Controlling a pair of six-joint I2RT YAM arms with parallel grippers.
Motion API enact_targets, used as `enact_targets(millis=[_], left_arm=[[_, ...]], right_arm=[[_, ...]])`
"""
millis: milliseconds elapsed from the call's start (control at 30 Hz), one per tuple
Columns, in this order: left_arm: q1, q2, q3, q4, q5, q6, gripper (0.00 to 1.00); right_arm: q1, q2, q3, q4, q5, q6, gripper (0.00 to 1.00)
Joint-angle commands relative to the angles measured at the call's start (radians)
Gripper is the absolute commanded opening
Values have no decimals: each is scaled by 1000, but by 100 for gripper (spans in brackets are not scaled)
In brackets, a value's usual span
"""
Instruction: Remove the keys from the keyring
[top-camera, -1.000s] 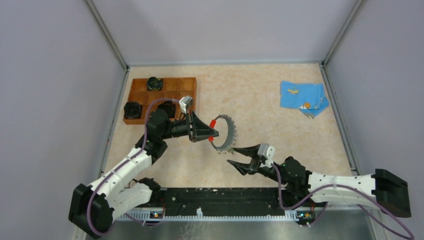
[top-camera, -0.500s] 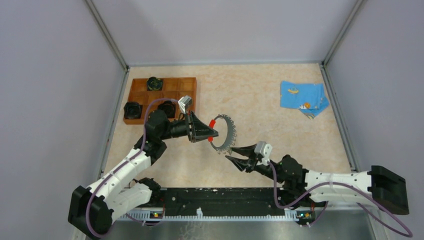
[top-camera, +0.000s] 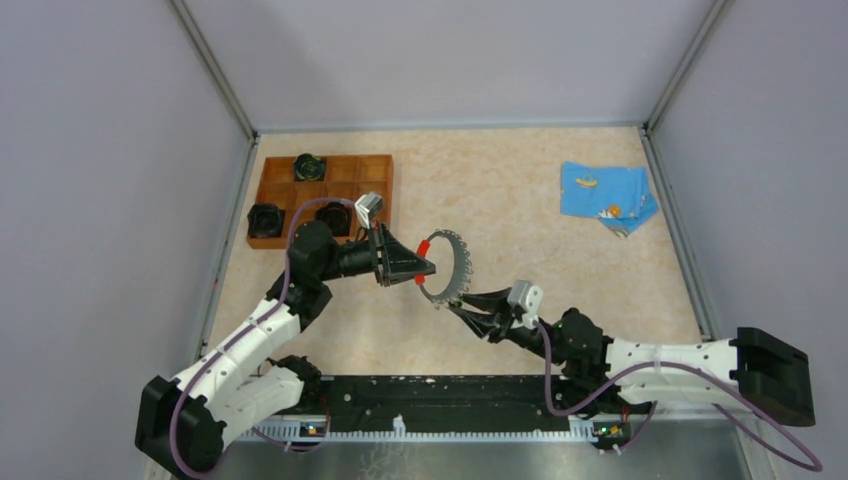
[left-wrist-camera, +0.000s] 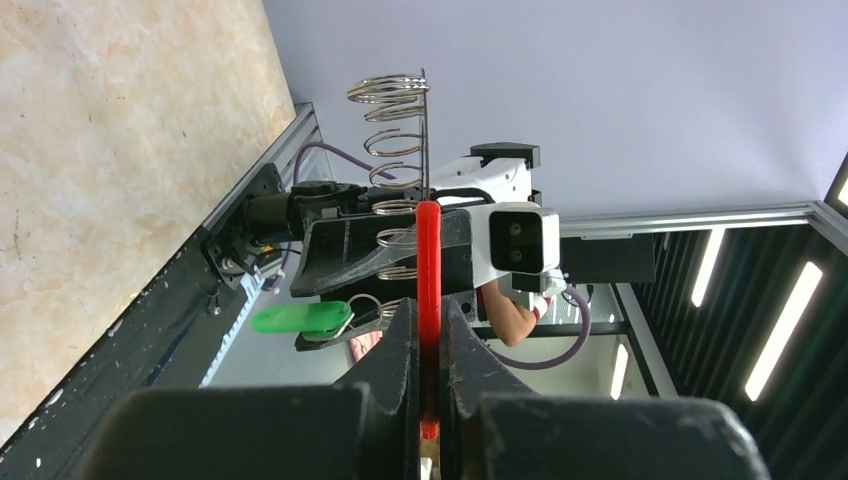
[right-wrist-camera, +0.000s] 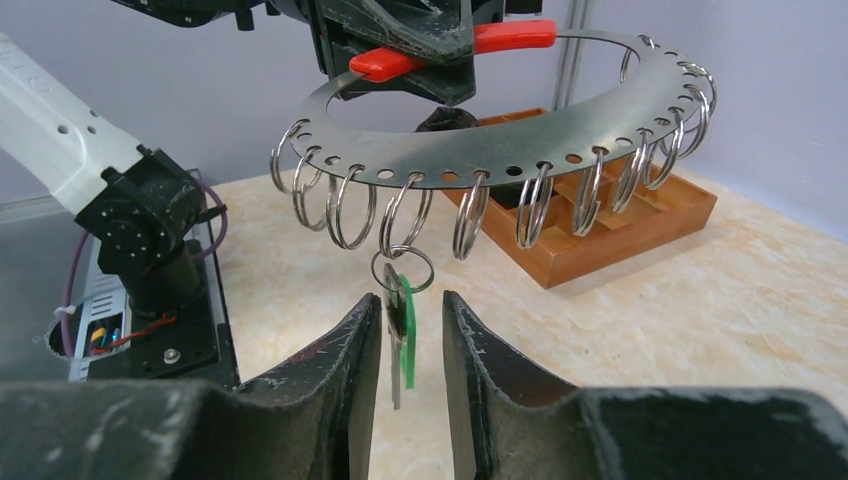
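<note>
Compared with a second ago, the right gripper (top-camera: 458, 306) has slid toward 10 o'clock, up to the lower rim of the keyring (top-camera: 466, 262). Its fingers, spread wide then, have drawn much nearer together. In the right wrist view they stand narrowly apart on either side of the green-headed key (right-wrist-camera: 403, 325). One finger is just beside the key and a gap shows at the other, so no grip is seen. The left gripper (top-camera: 428, 267) has not shifted. It is clamped on the red section of the keyring and holds it in the air over the middle of the table (top-camera: 520, 180). The key hangs from one of the small split rings (right-wrist-camera: 345, 205) strung along the keyring's edge, at the side nearest the right arm. A wooden tray (top-camera: 375, 170) with square compartments lies at 10 o'clock on the table. Three of its compartments each hold a black round puck (top-camera: 310, 166): one in the far row, one at the left edge, and one partly hidden behind the left arm. The other compartments in view hold nothing. A folded blue cloth (top-camera: 605, 195) lies at 2 o'clock, well apart from both arms.
</note>
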Motion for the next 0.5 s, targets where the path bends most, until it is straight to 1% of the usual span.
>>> enact_targets(millis=[0, 167, 300, 367, 400, 467], left_arm=[[3, -23, 21, 11, 7, 0, 0], [4, -27, 19, 9, 5, 4, 0], [4, -29, 19, 3, 7, 14, 0], [4, -29, 19, -6, 8, 30, 0], [4, -29, 19, -10, 12, 42, 0], [5, -29, 23, -15, 16, 74, 0]], right_arm=[[12, 13, 47, 67, 8, 13, 27], [12, 19, 54, 48, 5, 24, 19], [12, 12, 61, 6, 16, 39, 10], [11, -8, 80, -60, 23, 49, 3], [12, -24, 93, -119, 31, 52, 0], [12, -49, 124, -232, 42, 74, 0]])
